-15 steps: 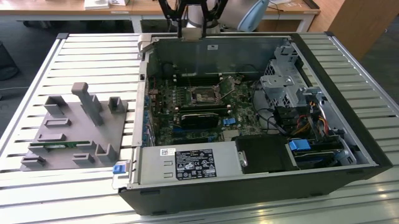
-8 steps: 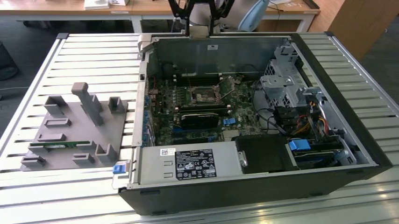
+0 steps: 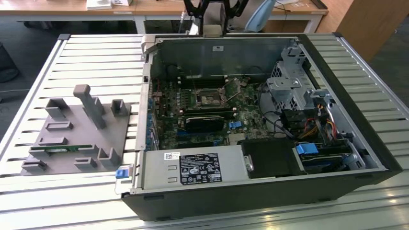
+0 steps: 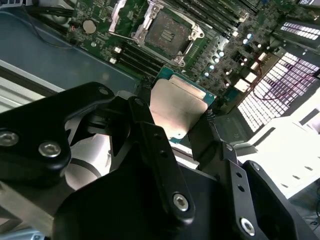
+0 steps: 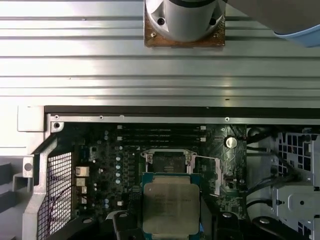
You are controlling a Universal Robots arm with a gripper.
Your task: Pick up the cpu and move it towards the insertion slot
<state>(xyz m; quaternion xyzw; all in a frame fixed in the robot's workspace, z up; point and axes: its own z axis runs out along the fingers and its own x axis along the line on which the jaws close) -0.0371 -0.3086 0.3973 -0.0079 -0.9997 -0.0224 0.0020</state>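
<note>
The cpu (image 4: 176, 107) is pinched by the gripper (image 4: 175, 132) above the insertion slot (image 4: 167, 34); the open computer case (image 3: 357, 120) is laid on a slatted metal bench (image 3: 96, 57).

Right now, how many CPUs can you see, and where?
1. The cpu is held in the end effector, above the motherboard and short of the open insertion slot. The socket looks vacant; others could be hidden elsewhere.
</note>
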